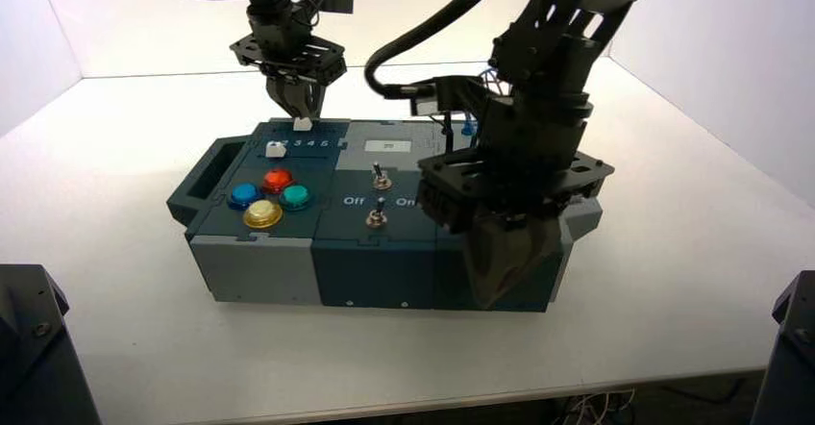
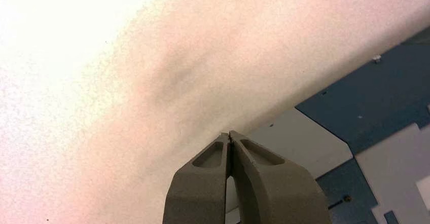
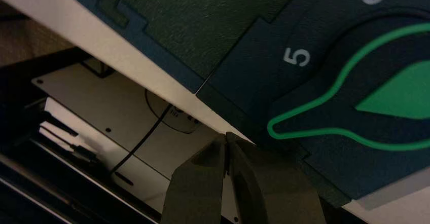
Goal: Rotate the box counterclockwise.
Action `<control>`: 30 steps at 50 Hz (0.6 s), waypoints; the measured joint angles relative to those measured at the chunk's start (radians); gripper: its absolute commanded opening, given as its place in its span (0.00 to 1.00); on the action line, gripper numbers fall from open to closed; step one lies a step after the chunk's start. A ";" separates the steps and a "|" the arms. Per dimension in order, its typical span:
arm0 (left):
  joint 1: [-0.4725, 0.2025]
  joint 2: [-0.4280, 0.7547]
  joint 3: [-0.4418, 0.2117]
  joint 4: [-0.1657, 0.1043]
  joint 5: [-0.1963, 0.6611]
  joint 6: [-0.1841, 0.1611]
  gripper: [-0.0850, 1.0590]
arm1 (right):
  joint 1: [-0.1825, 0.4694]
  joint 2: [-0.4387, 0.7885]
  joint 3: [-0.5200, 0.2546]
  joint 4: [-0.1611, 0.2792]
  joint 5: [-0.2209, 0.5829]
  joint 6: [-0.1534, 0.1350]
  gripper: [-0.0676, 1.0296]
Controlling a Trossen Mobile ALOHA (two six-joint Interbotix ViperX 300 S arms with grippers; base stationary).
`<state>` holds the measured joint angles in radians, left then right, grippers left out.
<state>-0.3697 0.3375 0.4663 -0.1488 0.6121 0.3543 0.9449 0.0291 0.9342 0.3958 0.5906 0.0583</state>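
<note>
The box [image 1: 288, 242], long, dark teal and grey, lies across the table with four coloured buttons [image 1: 269, 197] at its left and two toggle switches [image 1: 378, 199] in the middle. My left gripper [image 1: 301, 108] is shut and empty at the box's far edge, behind the slider; its closed fingertips [image 2: 229, 134] sit by the far rim [image 2: 304, 138]. My right gripper [image 1: 500, 286] is shut and empty, down against the box's near right front. In the right wrist view its tip [image 3: 226, 135] meets the box's edge beside the green dial [image 3: 365, 107] near the "5".
The white table [image 1: 115, 204] spreads round the box, with walls at left, back and right. Dark stands [image 1: 34, 348] sit at both near corners. Wires [image 1: 461, 117] show behind the right arm.
</note>
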 measured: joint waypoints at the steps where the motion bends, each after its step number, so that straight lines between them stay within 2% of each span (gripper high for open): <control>1: 0.000 0.000 0.000 0.002 0.003 0.002 0.05 | -0.005 -0.002 0.002 0.000 0.002 0.000 0.04; 30: -0.014 0.000 0.000 0.000 0.029 0.015 0.05 | -0.118 -0.015 0.005 -0.031 0.002 0.002 0.04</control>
<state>-0.3835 0.3375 0.4663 -0.1488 0.6412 0.3697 0.8268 0.0138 0.9388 0.3651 0.5921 0.0598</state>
